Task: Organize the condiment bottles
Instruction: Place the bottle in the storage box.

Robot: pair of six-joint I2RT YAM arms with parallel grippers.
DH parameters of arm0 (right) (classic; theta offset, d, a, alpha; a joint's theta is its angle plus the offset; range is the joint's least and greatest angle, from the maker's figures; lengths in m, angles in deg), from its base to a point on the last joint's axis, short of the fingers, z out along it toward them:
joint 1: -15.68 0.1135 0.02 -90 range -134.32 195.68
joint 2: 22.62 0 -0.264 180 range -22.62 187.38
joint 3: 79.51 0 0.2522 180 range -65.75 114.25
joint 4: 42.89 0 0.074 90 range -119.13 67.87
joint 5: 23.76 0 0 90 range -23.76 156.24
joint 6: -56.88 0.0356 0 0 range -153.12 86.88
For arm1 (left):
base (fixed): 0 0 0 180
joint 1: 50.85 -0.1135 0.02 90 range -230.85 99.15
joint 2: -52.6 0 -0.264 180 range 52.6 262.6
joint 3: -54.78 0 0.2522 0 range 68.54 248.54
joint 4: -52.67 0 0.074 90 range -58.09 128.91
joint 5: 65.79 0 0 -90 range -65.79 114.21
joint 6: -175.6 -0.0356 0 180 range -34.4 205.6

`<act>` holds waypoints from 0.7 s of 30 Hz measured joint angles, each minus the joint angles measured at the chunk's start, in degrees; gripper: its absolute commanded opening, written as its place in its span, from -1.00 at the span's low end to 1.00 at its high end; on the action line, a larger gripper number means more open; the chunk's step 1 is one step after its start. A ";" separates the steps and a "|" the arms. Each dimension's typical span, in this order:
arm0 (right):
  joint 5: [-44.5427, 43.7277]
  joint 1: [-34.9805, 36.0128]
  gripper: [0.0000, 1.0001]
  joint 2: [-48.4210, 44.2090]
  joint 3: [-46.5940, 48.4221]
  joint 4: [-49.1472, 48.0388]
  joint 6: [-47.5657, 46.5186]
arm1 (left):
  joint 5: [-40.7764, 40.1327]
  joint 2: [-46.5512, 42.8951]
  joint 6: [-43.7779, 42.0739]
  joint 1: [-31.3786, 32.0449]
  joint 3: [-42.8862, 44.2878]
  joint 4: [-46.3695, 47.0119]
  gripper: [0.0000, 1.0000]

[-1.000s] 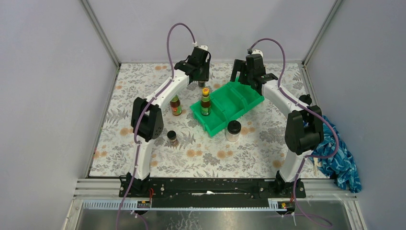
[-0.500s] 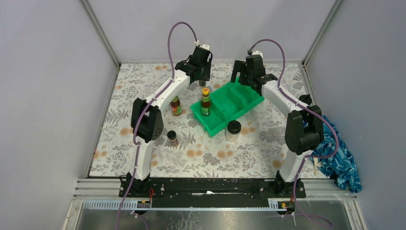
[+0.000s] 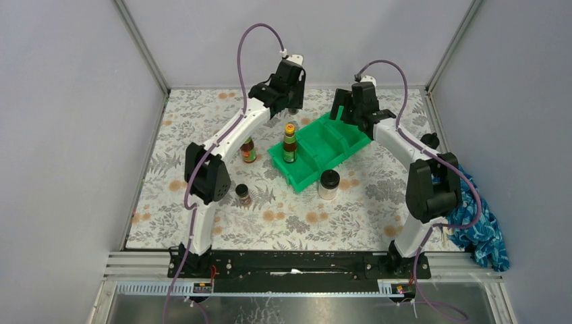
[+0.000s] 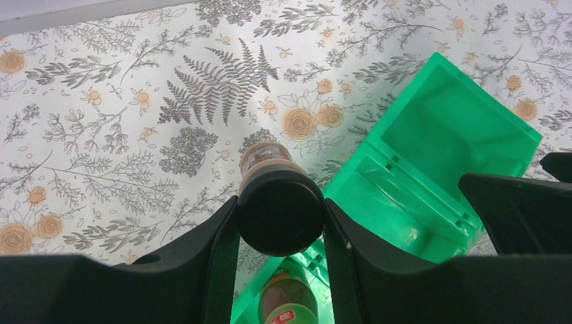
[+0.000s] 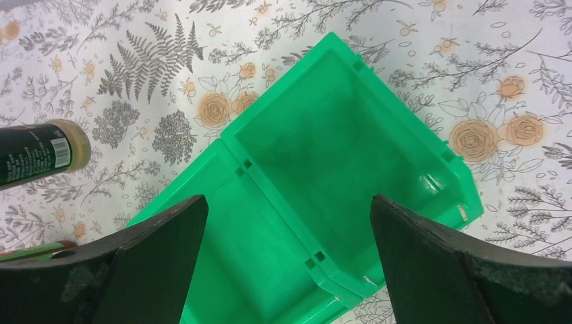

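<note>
Left jaws clenched on black-capped jar (image 4: 280, 209), held above desk (image 4: 101, 101) just beside bin (image 5: 337, 135). Right jaws spread wide over bin's end compartment, grasping nothing. One yellow-capped bottle (image 3: 290, 143) stands in opposite end.

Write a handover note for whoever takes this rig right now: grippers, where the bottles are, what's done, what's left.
Left gripper: shut on a black-capped jar, held off the table beside the green bin.
Right gripper: open, empty, above the bin's far compartment.
Done: one yellow-capped bottle stands in the bin's left end compartment.
Left: place the held jar. On the table stand a second yellow-capped bottle, a short dark jar and a clear black-lidded jar.
</note>
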 measured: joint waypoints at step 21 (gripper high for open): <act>-3.10 -5.97 0.98 -10.05 -8.85 -3.93 1.90 | -1.31 -1.16 -1.33 4.55 1.97 -0.46 -1.00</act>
